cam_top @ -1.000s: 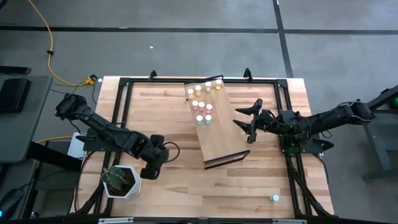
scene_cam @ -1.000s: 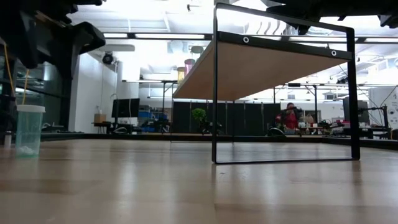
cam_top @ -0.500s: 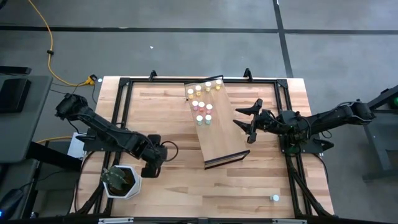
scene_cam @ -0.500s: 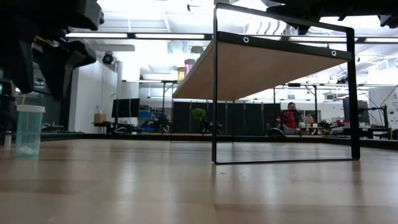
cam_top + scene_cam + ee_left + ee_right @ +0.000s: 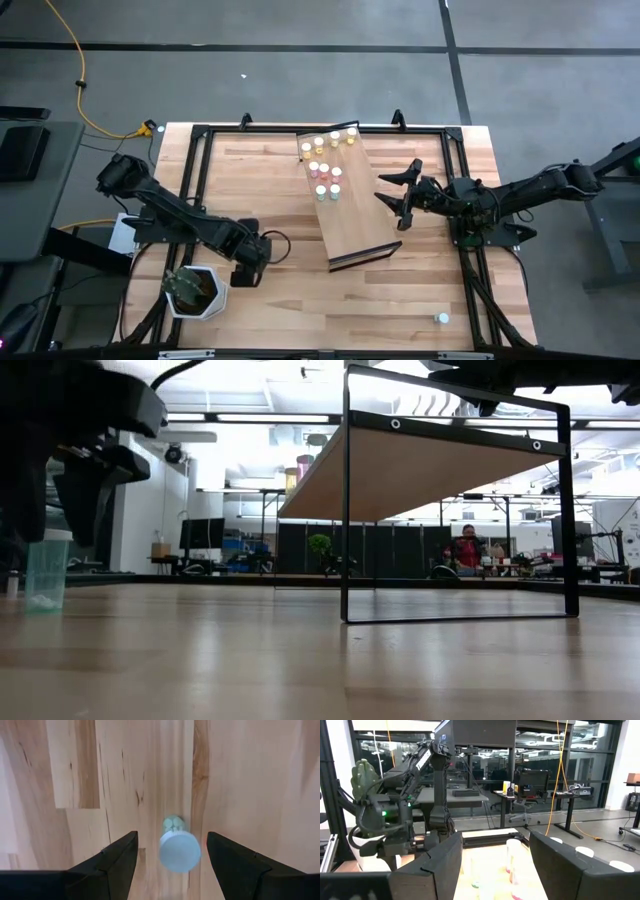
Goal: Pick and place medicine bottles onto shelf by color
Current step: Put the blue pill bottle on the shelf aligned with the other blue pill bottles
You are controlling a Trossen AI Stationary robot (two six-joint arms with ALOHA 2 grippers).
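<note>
Looking down my left wrist camera, I see the left gripper [image 5: 170,852] spread wide above the tabletop [image 5: 290,300], with a teal bottle [image 5: 179,845] standing upright between its fingers [image 5: 112,857]; neither finger touches it. That bottle has a white cap and a pale green body. In the low view it stands at the picture's left, with the dark gripper hanging over it. From overhead, this gripper [image 5: 250,272] sits near the tabletop's front-left corner, just beside a white hexagonal pot [image 5: 195,291] with a plant in it.

My right gripper [image 5: 398,200] is also spread and holds nothing, hovering just off the right long edge of the shelf [image 5: 350,220].

The shelf lies tilted across the middle of the tabletop, its dark frame edge toward the front. A cluster of medicine bottles [image 5: 325,175] with white caps, yellow and pink among them, fills its far end; the near half is bare wood. One white bottle [image 5: 441,318] stands alone near the tabletop's front-right corner. Open wood runs between the left gripper and the shelf.
</note>
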